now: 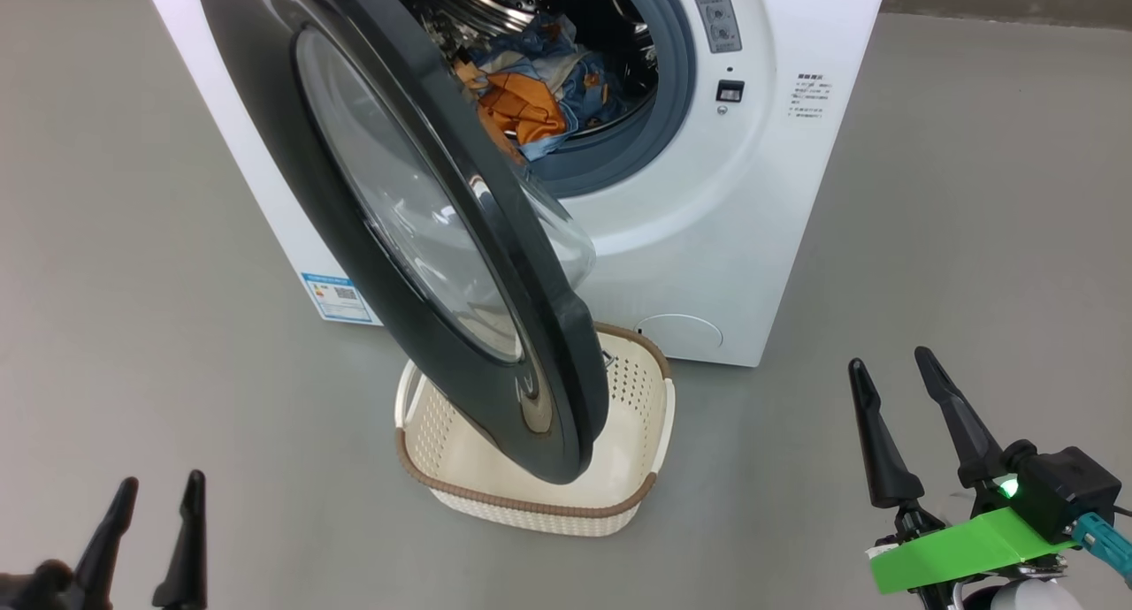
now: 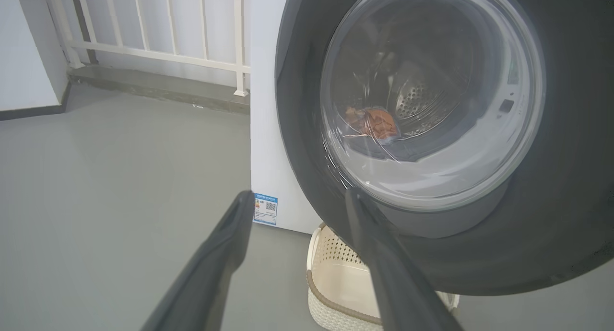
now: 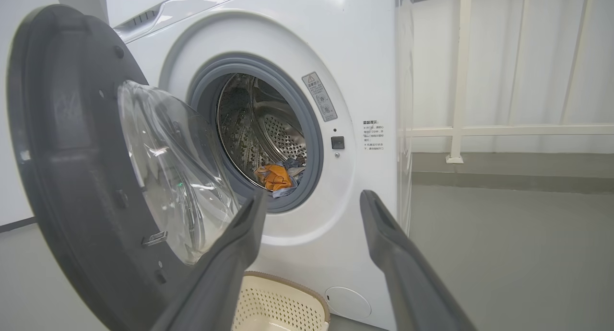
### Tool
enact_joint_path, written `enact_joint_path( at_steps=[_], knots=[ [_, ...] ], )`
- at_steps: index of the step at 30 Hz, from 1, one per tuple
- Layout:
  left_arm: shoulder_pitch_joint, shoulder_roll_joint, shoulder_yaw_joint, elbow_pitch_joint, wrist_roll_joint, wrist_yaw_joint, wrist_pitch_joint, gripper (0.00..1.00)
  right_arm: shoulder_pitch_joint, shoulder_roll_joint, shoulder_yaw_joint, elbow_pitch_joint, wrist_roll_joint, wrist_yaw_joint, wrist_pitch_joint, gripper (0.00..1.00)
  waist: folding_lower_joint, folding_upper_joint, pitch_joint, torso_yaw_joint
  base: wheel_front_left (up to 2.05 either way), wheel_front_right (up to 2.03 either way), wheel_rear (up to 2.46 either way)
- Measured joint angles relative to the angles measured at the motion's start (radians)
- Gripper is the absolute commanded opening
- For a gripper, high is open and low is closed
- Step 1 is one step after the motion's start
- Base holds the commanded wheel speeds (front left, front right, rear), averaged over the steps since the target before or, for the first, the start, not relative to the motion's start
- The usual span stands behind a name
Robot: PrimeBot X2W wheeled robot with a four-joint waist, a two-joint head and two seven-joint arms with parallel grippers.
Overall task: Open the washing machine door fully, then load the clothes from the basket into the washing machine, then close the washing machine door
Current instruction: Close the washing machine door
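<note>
Left gripper (image 1: pixel 164 478) and right gripper (image 1: pixel 889 357) are held wide, empty; ahead, the door (image 1: pixel 292 150) is left wide open for closing, clothes (image 1: pixel 522 106) loaded.

One washing machine (image 1: pixel 707 239), one basket (image 1: pixel 531 514), two hands (image 1: pixel 164 478) (image 1: pixel 889 357).

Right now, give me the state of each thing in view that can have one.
washing machine door, open, swung outward.
washing machine, drum loaded.
clothes, inside the drum near its front.
basket, on the floor, visible part empty.
left gripper, jaws apart, holding nothing.
right gripper, jaws apart, holding nothing.
</note>
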Motion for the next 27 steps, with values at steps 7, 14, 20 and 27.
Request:
enact_joint_path(
  at_steps=[7,14,20,27],
  knots=[
    [0.003,-0.051,0.053,-0.005,0.172,0.000,0.000,1.00,0.000,0.000,0.000,0.000,0.000,0.000,0.000,1.00,0.0000,0.0001,0.010,-0.001,0.00,0.00,0.00],
    [0.023,-0.097,0.072,0.001,0.219,0.000,0.000,1.00,0.000,0.001,0.000,0.001,0.000,0.000,0.000,1.00,0.0001,0.0000,0.016,-0.003,0.00,0.00,0.00],
    [0.023,-0.108,0.070,0.013,0.226,0.000,0.000,1.00,0.000,0.000,0.000,0.003,0.000,0.000,0.000,1.00,0.0000,0.0000,0.015,0.001,0.00,0.00,0.00],
    [0.022,-0.108,0.069,0.013,0.226,0.000,0.000,1.00,-0.003,0.000,0.005,0.013,0.000,0.000,0.000,1.00,0.0000,0.0000,0.013,0.012,0.00,0.00,0.00]
  ],
)
